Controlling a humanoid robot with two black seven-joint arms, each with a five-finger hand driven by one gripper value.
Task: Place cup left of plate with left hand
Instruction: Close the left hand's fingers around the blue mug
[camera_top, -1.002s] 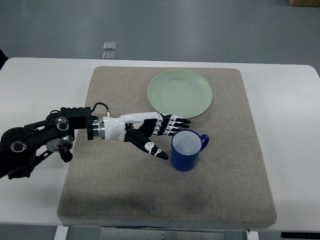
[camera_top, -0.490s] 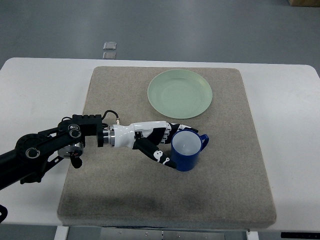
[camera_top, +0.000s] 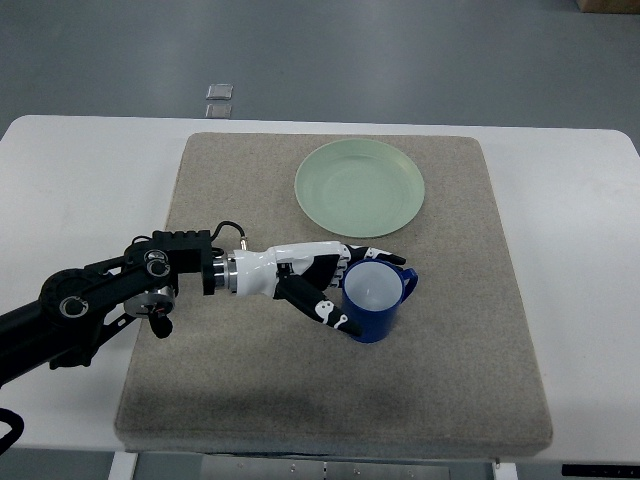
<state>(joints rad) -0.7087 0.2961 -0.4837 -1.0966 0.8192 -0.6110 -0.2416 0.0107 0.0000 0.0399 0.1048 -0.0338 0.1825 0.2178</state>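
A blue cup (camera_top: 375, 300) with its handle to the right stands upright on the grey mat (camera_top: 250, 400), below the pale green plate (camera_top: 360, 187). My left hand (camera_top: 345, 290) reaches in from the left and wraps the cup's left side. Its fingers (camera_top: 375, 257) lie along the far rim and the thumb (camera_top: 335, 315) presses the near left wall. The cup rests on the mat. The right arm does not show.
The mat lies on a white table (camera_top: 90, 180). Two small square tiles (camera_top: 218, 100) lie on the floor beyond the table's far edge. My left forearm (camera_top: 110, 300) crosses the mat's left edge.
My left hand moved right from beside the cup until fingers and thumb enclose its left side. The cup and plate have stayed in place.
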